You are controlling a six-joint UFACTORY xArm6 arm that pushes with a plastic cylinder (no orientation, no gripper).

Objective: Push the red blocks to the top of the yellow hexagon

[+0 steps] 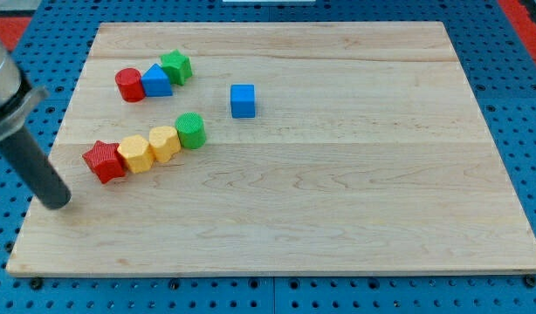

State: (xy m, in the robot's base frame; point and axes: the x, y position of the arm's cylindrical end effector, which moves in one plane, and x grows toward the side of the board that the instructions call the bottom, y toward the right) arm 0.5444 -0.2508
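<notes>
A red star block (104,160) lies at the view's left, touching a yellow block (135,154). Beside that is a second yellow block (164,143), heart-shaped, then a green cylinder (190,130), all in a diagonal row. A red cylinder (129,84) sits higher up at the left, touching a blue triangular block (155,81), with a green star (175,65) next to it. My tip (57,203) rests on the board at the lower left, below and left of the red star, apart from it.
A blue cube (243,100) stands alone near the upper middle. The wooden board (338,201) lies on a blue perforated table. The board's left edge is close to my tip.
</notes>
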